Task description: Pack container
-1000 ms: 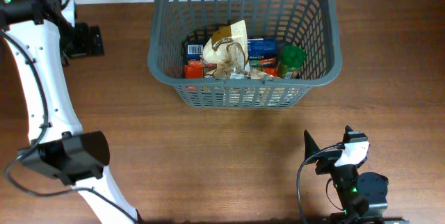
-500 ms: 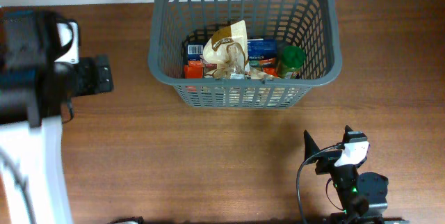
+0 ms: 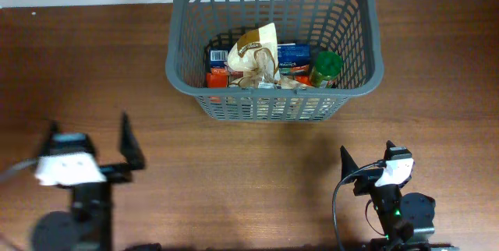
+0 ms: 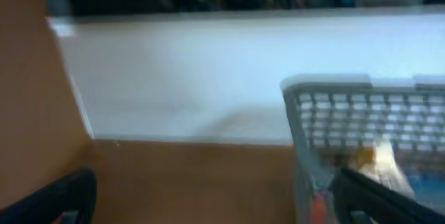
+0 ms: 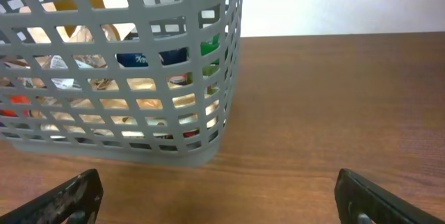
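Observation:
The container, a dark grey slotted basket (image 3: 273, 93), stands at the back middle of the wooden table. Inside lie a tan crumpled bag (image 3: 253, 52), a blue box (image 3: 294, 54), a green-lidded jar (image 3: 327, 64) and an orange packet (image 3: 216, 78). My left gripper (image 3: 90, 138) is open and empty at the front left, well apart from the basket. My right gripper (image 3: 368, 157) is open and empty at the front right. The blurred left wrist view shows the basket (image 4: 327, 83) at the right and open jaws (image 4: 219, 206). The right wrist view shows the basket's wall (image 5: 139, 151) ahead to the left and open jaws (image 5: 219, 200).
A white wall (image 4: 195, 78) runs behind the table's far edge. Bare wood (image 3: 249, 173) lies between the two grippers and in front of the basket.
My left arm has swung from the back left of the table down to the front left. The right arm and the basket's contents have not moved.

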